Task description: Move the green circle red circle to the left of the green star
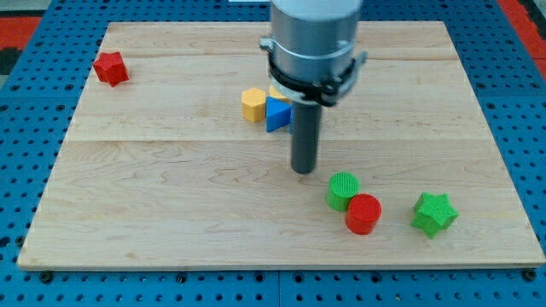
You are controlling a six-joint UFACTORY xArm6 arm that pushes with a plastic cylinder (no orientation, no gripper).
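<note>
My tip (304,170) is a plain rod end with no hand to open or close; it holds nothing and touches no block. The rod stands upright from the grey arm (313,43) at the view's top, tip on the desk (171,213). The green circle (343,189) lies near the tip at 4 o'clock, touching the red circle (363,213). The green star (433,213) sits apart at 3 o'clock of the red circle. A yellow block (252,104) and blue triangle (276,113) lie at 11 o'clock of the tip, a red star (111,68) far at 10 o'clock.

arm (311,34) cut off at top, second yellow block (277,90) mostly hidden
</note>
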